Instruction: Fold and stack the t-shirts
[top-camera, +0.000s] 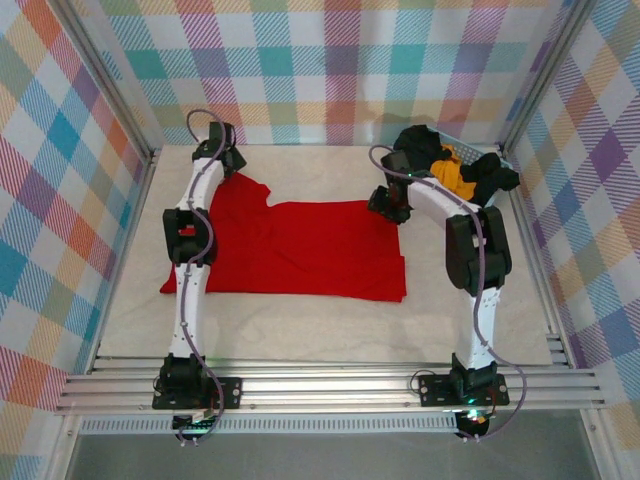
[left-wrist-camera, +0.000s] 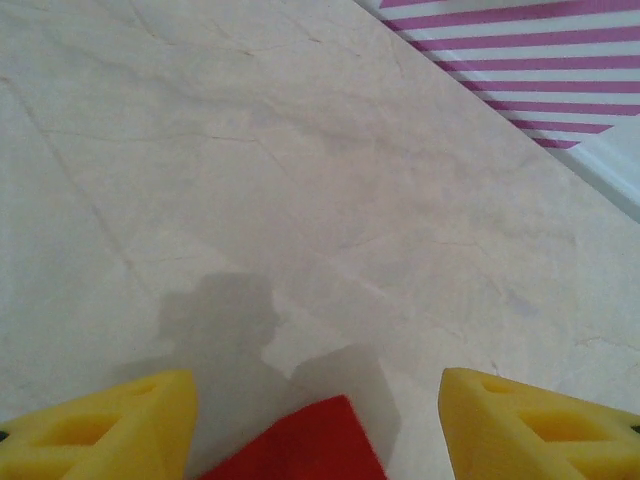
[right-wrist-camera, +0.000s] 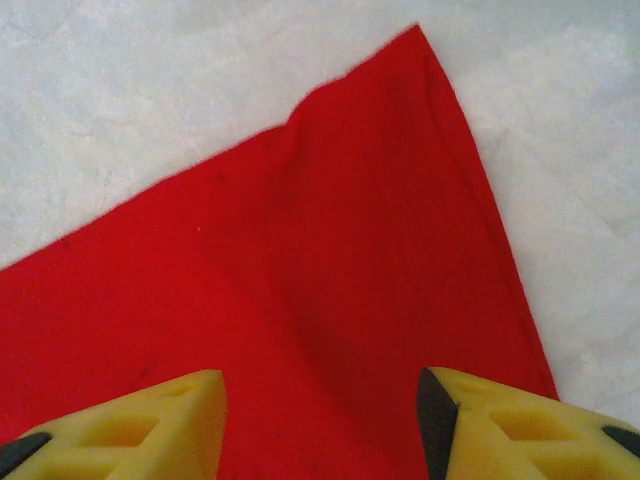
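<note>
My left end effector is hovering open at the far left edge of the red t-shirt, with a red corner lying loose between its yellow fingers. My right end effector is hanging open over the red t-shirt's far right corner, gripping nothing. The red t-shirt is lying spread flat on the desk, and the black and orange-yellow t-shirts are sitting heaped beyond its far right corner.
</note>
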